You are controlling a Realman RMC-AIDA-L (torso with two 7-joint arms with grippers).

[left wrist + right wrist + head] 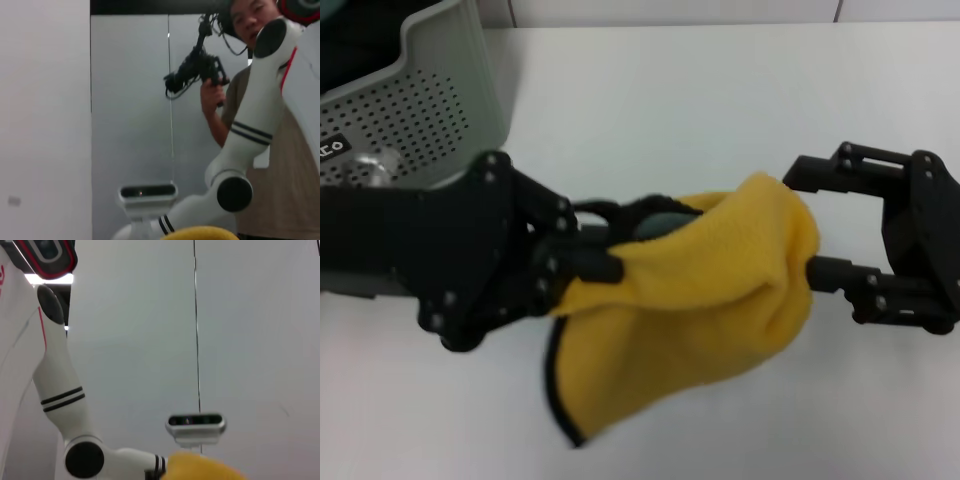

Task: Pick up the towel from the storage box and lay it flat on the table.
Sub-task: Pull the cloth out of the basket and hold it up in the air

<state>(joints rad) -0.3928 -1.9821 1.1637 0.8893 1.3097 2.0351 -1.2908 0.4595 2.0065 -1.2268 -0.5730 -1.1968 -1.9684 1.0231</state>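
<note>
Nearest the head camera, the left gripper (pixel 582 262) reaches in from the left above the white desk (pixel 700 100), its black fingers clenched on one side of the towel (pixel 690 310). That mustard-yellow cloth hangs bunched between the two arms, clear of the storage box (pixel 430 110), with its lower part sagging toward the desk and a thin black stitched edge showing along the bottom left. On the towel's far side, the right gripper (pixel 807 222) comes in from the right; one finger (pixel 840 272) runs into the cloth's fold and the other (pixel 825 170) sits above it, still wide open, so it does not grip the fabric yet and at most touches it. Behind the left arm, at the desk's upper left corner, stands the pale perforated box, a small black label on its side. Each wrist view shows a yellow sliver of towel at its lower edge, a white robot arm (pixel 255 125) and a pale wall.
</note>
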